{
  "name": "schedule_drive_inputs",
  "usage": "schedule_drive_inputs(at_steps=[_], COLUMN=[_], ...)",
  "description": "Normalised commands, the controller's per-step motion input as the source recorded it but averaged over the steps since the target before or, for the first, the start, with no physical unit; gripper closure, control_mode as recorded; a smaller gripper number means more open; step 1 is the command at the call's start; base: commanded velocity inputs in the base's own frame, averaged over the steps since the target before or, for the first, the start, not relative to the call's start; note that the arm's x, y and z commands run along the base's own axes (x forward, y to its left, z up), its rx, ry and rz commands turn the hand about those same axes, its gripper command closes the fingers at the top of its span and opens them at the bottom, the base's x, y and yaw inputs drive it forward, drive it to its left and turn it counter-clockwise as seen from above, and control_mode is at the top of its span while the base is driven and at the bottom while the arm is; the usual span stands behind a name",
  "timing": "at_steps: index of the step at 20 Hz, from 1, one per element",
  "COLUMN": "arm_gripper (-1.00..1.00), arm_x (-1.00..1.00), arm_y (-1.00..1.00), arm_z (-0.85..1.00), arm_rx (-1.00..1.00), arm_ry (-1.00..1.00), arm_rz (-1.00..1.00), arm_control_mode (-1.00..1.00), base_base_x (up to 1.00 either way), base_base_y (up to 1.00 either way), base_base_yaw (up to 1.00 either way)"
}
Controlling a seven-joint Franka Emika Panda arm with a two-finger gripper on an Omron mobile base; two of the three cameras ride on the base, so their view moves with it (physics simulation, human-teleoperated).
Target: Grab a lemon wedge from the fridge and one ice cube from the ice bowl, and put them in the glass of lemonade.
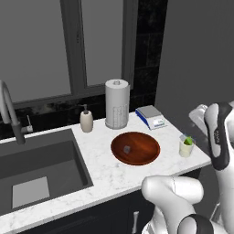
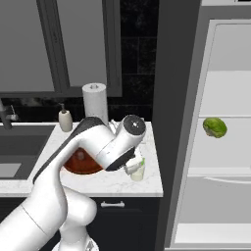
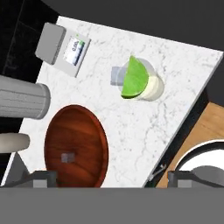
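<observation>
1. The end effector [image 3: 112, 177] is seen hanging above the white marbled desk [image 1: 105, 171], its two dark fingertips [image 3: 41, 178] spread as wide as they go and nothing held between them.
2. Below it, the wide shallow reddish-brown wooden ice bowl [image 3: 76, 146] is found on the desk, with one small grey ice cube [image 3: 66, 157] lying inside it.
3. Further along, near the desk's corner, the small clear glass of pale yellow-green lemonade [image 3: 146, 83] is seen; the glossy bright green lemon wedge [image 3: 133, 78] rests in its mouth, and a grey cube-like block [image 3: 116, 75] sits against the rim, apparently an ice cube, though whether it lies fully inside cannot be told.
4. Both additions are therefore judged to be delivered, and the task looks complete or nearly so; only withdrawal of the arm seems left.
5. Beyond the desk, the tall grey fridge [image 2: 169, 98] stands open, a rounded green fruit [image 2: 214, 127] resting on a white shelf.
</observation>
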Motion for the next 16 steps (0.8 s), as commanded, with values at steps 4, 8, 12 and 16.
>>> schedule_drive_inputs(at_steps=[4,8,12,16], arm_gripper=[-1.00,-1.00,-1.00,-1.00], arm_x=[-0.28,-0.20,-0.68,-0.71], arm_y=[0.79,0.65,0.97,0.92], arm_z=[0.47,0.37,0.56,0.98], arm_rx=[0.00,0.00,-0.03,-0.23], arm_ry=[-0.30,-0.27,-0.23,-0.22], arm_rz=[0.18,0.13,0.17,0.13], arm_control_mode=[-1.00,-1.00,-1.00,-1.00], base_base_x=[0.00,0.00,0.00,0.00], base_base_y=[0.00,0.00,0.00,0.00], base_base_yaw=[0.00,0.00,0.00,0.00])
